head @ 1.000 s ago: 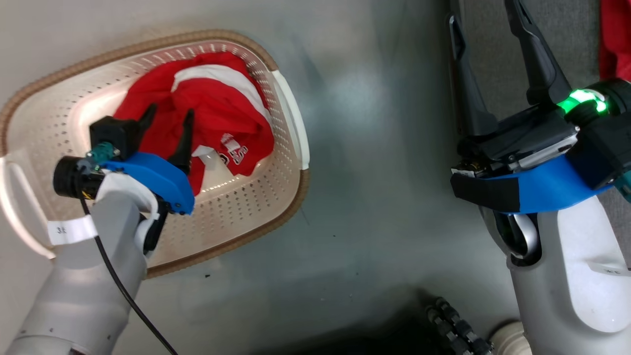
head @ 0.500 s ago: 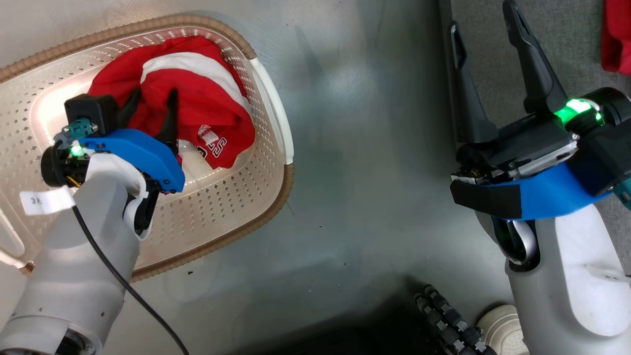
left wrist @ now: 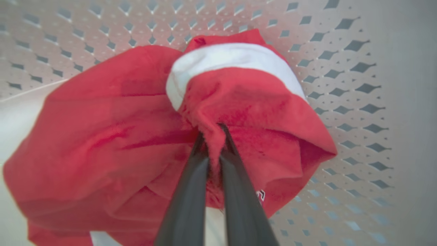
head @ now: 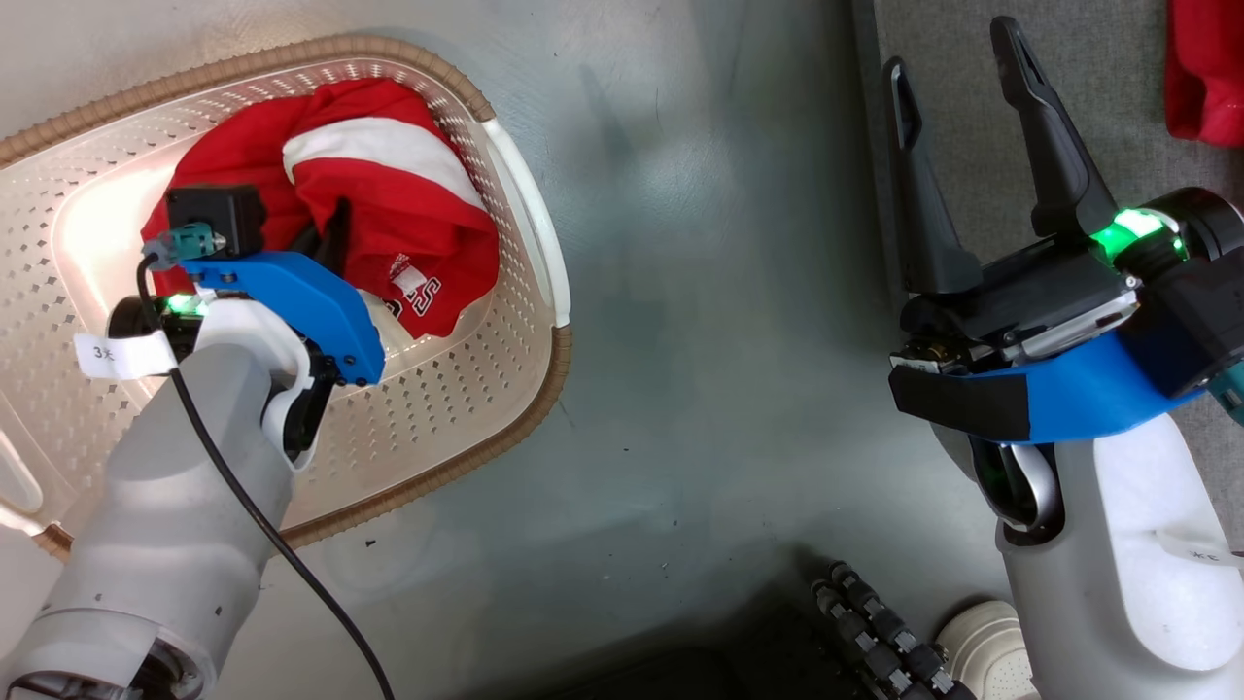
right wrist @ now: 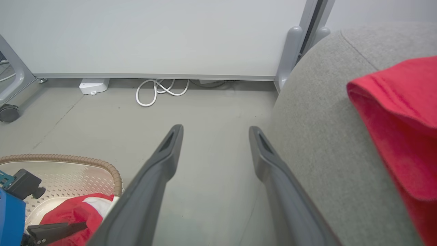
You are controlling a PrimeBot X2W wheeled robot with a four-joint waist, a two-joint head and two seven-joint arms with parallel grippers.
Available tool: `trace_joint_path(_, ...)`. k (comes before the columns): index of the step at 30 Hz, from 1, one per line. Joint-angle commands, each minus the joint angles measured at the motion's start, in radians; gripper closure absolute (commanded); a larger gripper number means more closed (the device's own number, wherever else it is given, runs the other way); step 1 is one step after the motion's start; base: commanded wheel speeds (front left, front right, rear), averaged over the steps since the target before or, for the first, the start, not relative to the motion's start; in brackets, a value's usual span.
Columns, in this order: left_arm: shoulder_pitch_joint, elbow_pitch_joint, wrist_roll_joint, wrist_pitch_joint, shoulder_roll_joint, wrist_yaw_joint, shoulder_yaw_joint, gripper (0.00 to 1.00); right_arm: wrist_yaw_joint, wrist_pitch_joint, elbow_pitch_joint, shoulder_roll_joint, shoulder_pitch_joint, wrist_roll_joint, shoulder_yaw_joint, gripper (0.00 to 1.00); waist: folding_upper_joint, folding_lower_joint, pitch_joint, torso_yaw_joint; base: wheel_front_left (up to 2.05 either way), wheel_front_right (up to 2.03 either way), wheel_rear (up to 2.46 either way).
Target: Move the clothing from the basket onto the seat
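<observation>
The cream perforated basket (head: pixel 515 408) stands on the floor at the left, and one red garment with a white stripe and white lettering (head: pixel 398 209) lies bunched inside it. My left gripper (head: pixel 326 238) reaches into the basket. In the left wrist view it (left wrist: pixel 213 133) is shut on a pinched fold of that garment (left wrist: pixel 112 130), with the basket wall (left wrist: pixel 341 85) behind. My right gripper (head: pixel 950 49) hangs open and empty at the edge of the grey seat (head: pixel 1118 97). A second red garment (head: pixel 1205 68) lies on the seat (right wrist: pixel 324 119) to the right of the open right gripper (right wrist: pixel 215 130).
Grey floor (head: pixel 729 292) separates basket and seat. Against the white wall lie a coiled white cable (right wrist: pixel 160 90) and a white adapter (right wrist: pixel 94 85); a caster wheel (right wrist: pixel 8 112) stands far left. Dark ribbed parts (head: pixel 875 632) of my base show at the bottom.
The left gripper's fingers, spread over the garment one second ago, have come together on a fold of it. The head camera shifted, so the basket appears further left. The right gripper stayed open.
</observation>
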Motion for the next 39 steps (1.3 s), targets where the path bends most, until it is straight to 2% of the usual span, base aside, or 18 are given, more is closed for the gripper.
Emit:
trace_joint_path(1,-0.013,0.002,-0.012,0.0,0.009,-0.001,-0.011,1.0,0.0,-0.007,0.002,0.001,0.0,0.008,0.001,0.0,0.0,-0.0001,-0.001,0.0,0.0,0.0,0.0)
trace_joint_path(14,-0.019,0.024,-0.049,-0.015,0.014,-0.001,-0.057,1.0,0.0,-0.002,0.013,0.001,-0.023,0.006,0.018,0.0,0.0,-0.0001,-0.017,-0.002,0.0,0.0,0.0)
trace_joint_path(23,0.006,0.044,-0.053,-0.037,0.037,-0.001,-0.091,1.0,0.0,-0.006,0.054,0.001,-0.065,0.012,0.056,0.0,0.0,-0.0001,-0.075,-0.027,0.0,0.0,0.0)
trace_joint_path(30,0.066,0.032,-0.087,-0.055,0.007,-0.001,-0.123,1.0,0.0,-0.001,0.125,0.001,-0.062,0.003,0.065,0.0,0.0,-0.0001,-0.234,0.003,0.0,0.0,0.0)
trace_joint_path(39,0.176,-0.02,-0.13,-0.098,-0.028,-0.001,-0.18,1.0,0.0,0.036,0.221,0.0,-0.003,-0.033,0.096,0.0,0.0,-0.0001,-0.502,0.061,0.0,0.0,0.0)
